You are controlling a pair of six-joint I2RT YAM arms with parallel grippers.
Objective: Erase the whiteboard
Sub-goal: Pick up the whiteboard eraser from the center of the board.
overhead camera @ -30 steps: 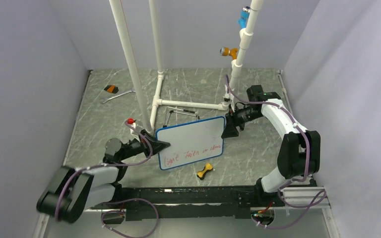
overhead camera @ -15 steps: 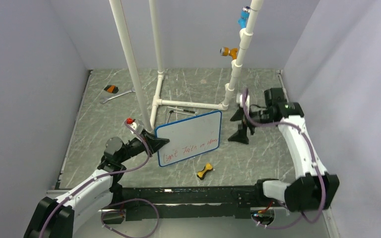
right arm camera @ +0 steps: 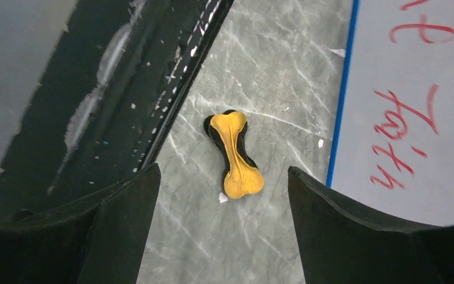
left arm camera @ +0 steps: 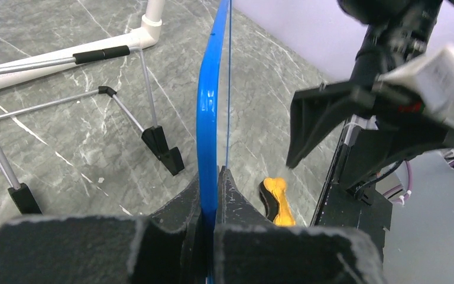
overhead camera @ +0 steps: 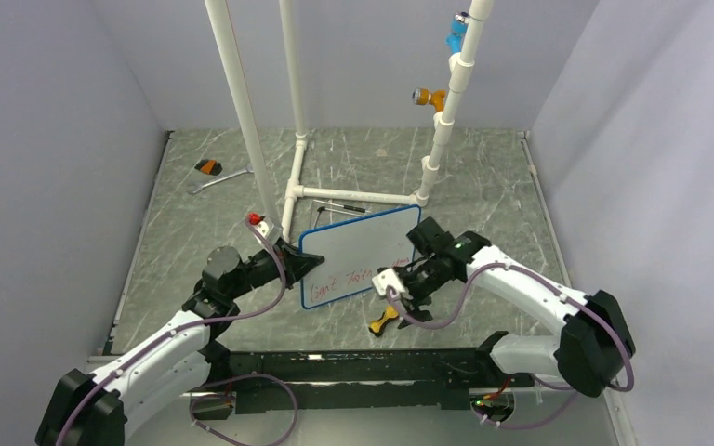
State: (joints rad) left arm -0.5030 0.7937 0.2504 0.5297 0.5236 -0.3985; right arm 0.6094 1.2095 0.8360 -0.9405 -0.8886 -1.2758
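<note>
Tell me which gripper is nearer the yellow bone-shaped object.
Right. The right gripper hangs open above the yellow bone-shaped object; the left gripper clamps the whiteboard, farther off.

Location: robotics lab test cell. Evidence: plain pale lilac partition walls (overhead camera: 56, 139) boxing in three sides; grey marble-patterned tabletop (overhead camera: 483, 177); white plastic pipe frame (overhead camera: 242, 102) standing on it; black metal mounting rail (overhead camera: 353, 367) at the near edge, carrying my white left arm (overhead camera: 163, 348) and white right arm (overhead camera: 530, 283).

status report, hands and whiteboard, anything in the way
Left hand shut on whiteboard frame. Right hand open over yellow bone-shaped piece, not touching. Red writing not yet erased. Nothing between hand and piece.
</note>
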